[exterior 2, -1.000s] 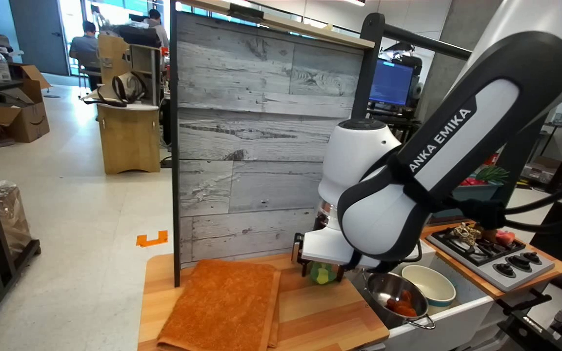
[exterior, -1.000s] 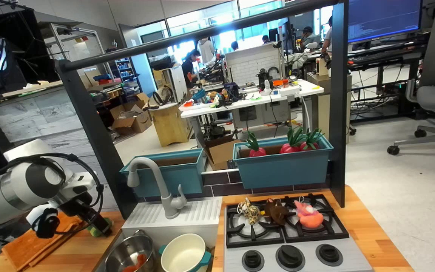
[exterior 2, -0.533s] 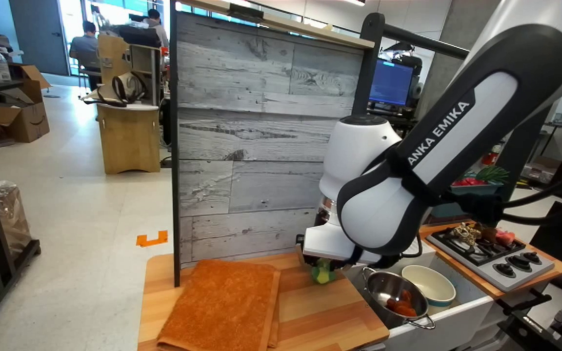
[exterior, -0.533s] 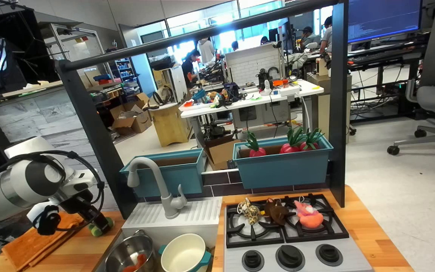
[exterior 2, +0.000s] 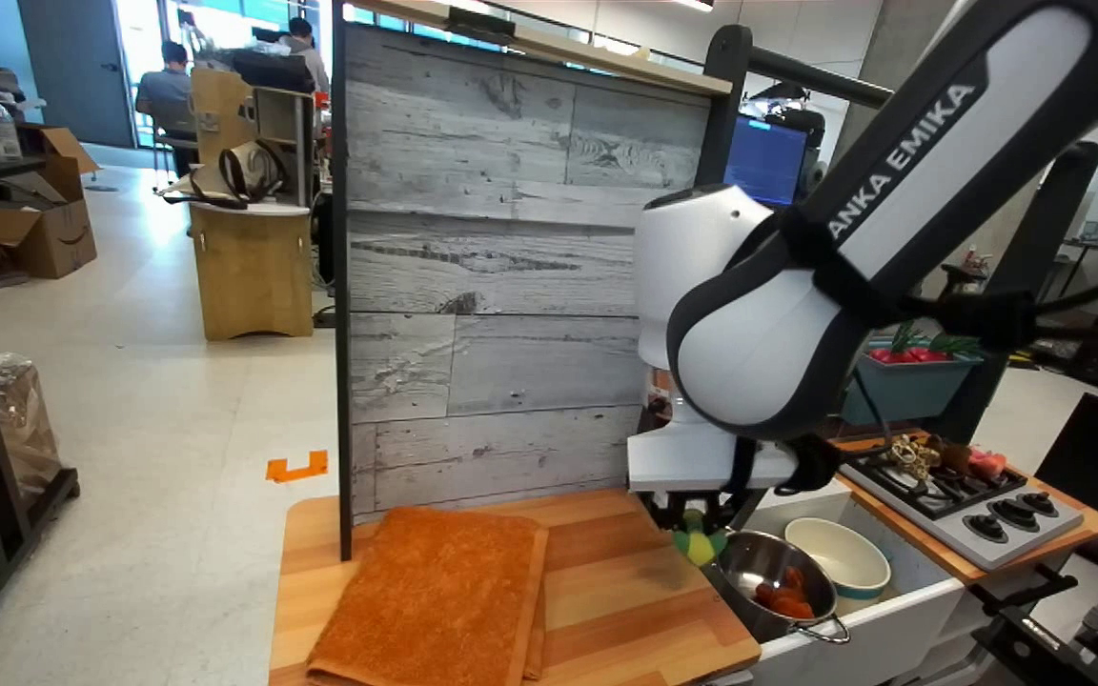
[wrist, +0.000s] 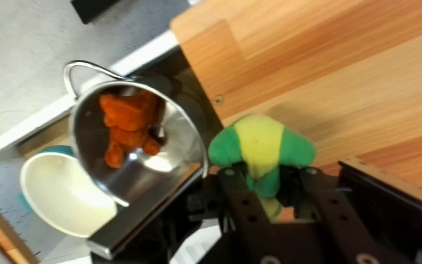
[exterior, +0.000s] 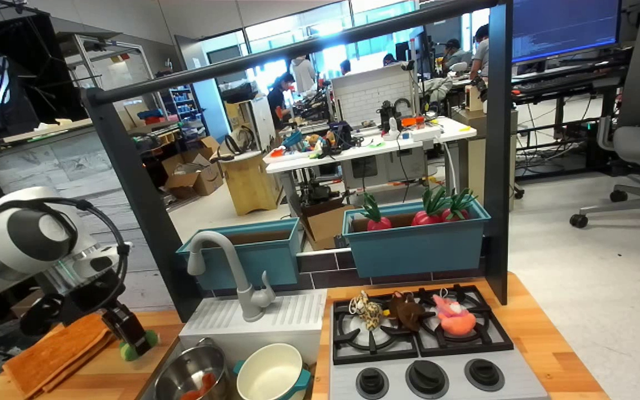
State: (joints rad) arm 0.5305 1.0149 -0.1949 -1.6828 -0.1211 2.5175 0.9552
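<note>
My gripper (wrist: pixel 261 171) is closed around the narrow middle of a green and yellow plush toy (wrist: pixel 258 141). The wider green and yellow end bulges out past the fingers in the wrist view. In both exterior views the toy (exterior 2: pixel 699 547) hangs under the gripper (exterior: pixel 131 336), at the sink-side edge of the wooden board (exterior 2: pixel 606 610). Just beside it in the wrist view is a steel pot (wrist: pixel 192 121), with an orange plush toy (wrist: pixel 126 113) lying inside. Part of the held toy is hidden by the fingers.
A cream pot (exterior: pixel 270 369) with teal handles stands beside the steel pot in the sink. An orange towel (exterior 2: pixel 435 591) lies on the board. The grey faucet (exterior: pixel 231 261) rises behind the sink. Several plush toys, including a pink one (exterior: pixel 456 319), sit on the stove (exterior: pixel 425 355).
The gripper has closed on the green and yellow toy, lifted it off the board and carried it toward the steel pot. The arm has shifted with it.
</note>
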